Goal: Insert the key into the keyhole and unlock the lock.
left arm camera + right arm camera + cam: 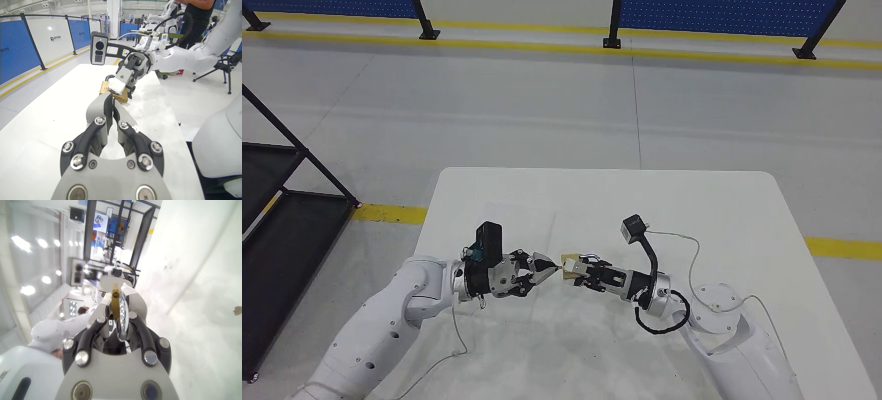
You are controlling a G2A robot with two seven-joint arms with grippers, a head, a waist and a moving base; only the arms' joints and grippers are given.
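In the top view the two arms meet over the near middle of the white table (692, 200). The left gripper (550, 266) comes from the left and the right gripper (578, 267) from the right, with the brass padlock (567, 263) held between them, apparently just clear of the tabletop. In the left wrist view the left gripper (113, 103) has its fingers pressed together, with only a slit between the pads, and its tips touch the lock's lower end. I judge it pinches the key, which the pads hide. The right gripper's tape-wrapped fingers (118, 85) clamp the padlock (105, 89) across its flat faces, with the shackle free on the far side. In the right wrist view the right gripper (116, 296) squeezes the padlock (115, 306), seen edge-on. The lock looks stiff, smooth and heavy for its size, so the broad faces are the best hold. The thin key should be held by its head, since turning it may make it slip.
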